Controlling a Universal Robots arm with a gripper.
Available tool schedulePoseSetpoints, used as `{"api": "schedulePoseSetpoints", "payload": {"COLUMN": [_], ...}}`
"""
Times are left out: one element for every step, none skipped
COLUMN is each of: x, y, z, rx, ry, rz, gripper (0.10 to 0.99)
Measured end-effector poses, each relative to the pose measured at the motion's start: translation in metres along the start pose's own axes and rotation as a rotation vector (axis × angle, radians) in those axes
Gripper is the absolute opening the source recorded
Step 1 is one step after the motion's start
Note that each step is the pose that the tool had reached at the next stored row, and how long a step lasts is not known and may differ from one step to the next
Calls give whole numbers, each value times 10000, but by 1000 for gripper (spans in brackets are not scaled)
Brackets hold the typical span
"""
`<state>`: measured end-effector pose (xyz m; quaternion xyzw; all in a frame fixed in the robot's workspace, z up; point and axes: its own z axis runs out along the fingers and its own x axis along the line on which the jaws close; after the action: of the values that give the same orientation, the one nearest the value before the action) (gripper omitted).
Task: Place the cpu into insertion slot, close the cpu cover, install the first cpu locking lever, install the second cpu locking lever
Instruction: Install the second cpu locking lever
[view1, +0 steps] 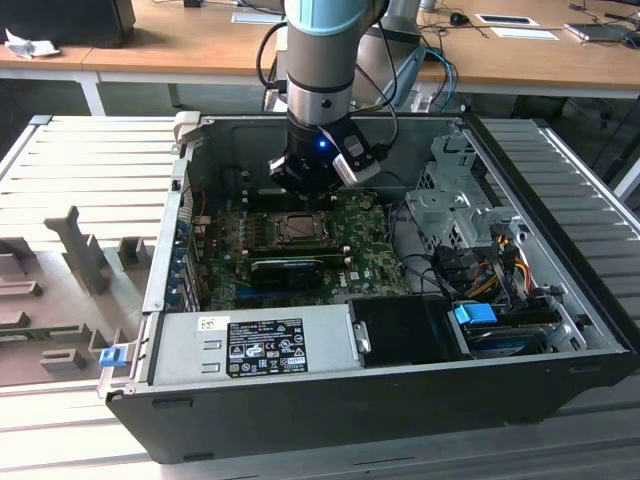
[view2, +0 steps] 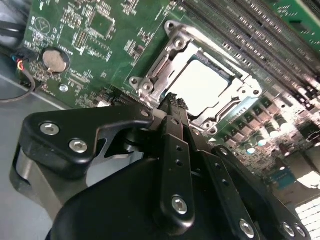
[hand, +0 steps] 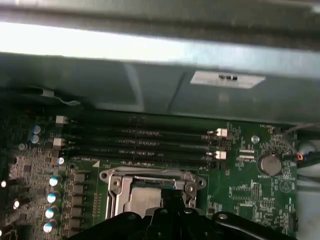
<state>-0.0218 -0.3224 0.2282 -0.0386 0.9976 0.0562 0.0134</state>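
Observation:
The cpu (view2: 200, 85) lies flat in the insertion slot (view2: 150, 85) on the green board, its pale face showing. The silver cpu cover (view2: 172, 45) lies down around it, framing the chip through its cut-out. In the first wrist view the cpu (hand: 140, 200) sits inside the cover frame (hand: 150, 176). My gripper (view2: 172, 102) hangs just above the slot's edge with its black fingers (view2: 175, 150) pressed together and nothing between them. In the exterior view the gripper (view1: 308, 195) hovers right over the slot (view1: 297, 228) inside the open case.
Long memory slots (hand: 140, 142) run beside the socket, with a coin battery (view2: 55, 60) near a corner. A black finned card (view1: 290, 268) lies in front of the socket. The case walls (view1: 330, 125), a drive cage (view1: 450, 200) and cables (view1: 490, 270) hem the board in.

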Motion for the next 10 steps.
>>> {"api": "schedulePoseSetpoints", "payload": {"x": [1, 2, 3, 4, 4, 5, 4, 2, 1, 1], "y": [-17, -28, -38, -46, -53, -59, -57, -52, -50, -61], "z": [-2, -3, -4, -5, -6, -8, -30, -74, -113, -124], "rx": [3, 6, 7, 7, 7, 8, 9, 8, 7, 5], "ry": [0, 1, 0, 0, 0, 1, 1, 0, 0, -1], "rz": [1, 0, 1, 0, 0, 2, 1, 0, 0, -1], "gripper": [106, 106, 106, 106, 106, 106, 106, 106, 106, 106]}}
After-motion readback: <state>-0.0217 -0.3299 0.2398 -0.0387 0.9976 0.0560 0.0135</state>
